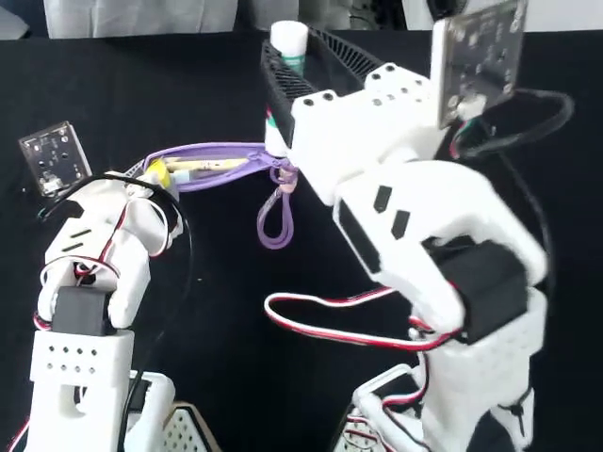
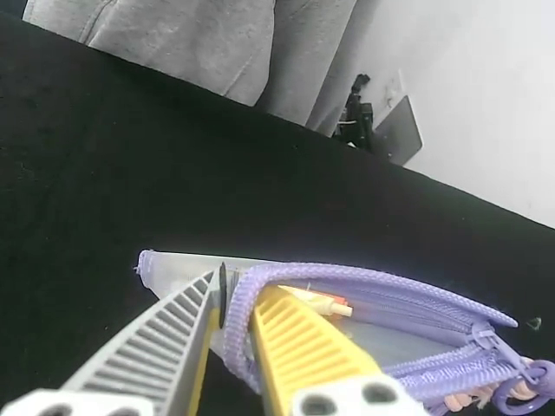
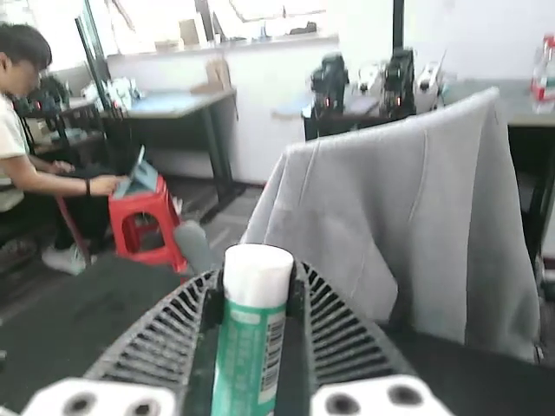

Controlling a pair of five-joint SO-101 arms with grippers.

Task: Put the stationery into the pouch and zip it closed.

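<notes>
While the left gripper is clenched on the pouch, the right gripper grasps a glue stick. Left arm sits near-left on the black table. Its grey finger is outside the pouch's left end, and its yellow finger is inside the mouth. The purple zipper edge is pinched between them.

From the high view, the pouch lies across the table's middle, running left to right. It is clear-walled with purple trim. The zip is open along most of its length. The slider sits at the right end, and a purple pull loop trails toward the near side. A pale pen-like item lies lengthwise inside the pouch, and its tip shows just past the yellow finger.

The right arm takes up the near-right of the table. Its black ribbed fingers reach to the far side, just beyond the pouch's right end. The glue stick stands upright between them, with a white cap on top and a green body below. It is gripped around the body just under the cap. It looks lifted above the table and apart from the pouch, though its lower end is hidden. The left gripper touches the pouch's left end.
</notes>
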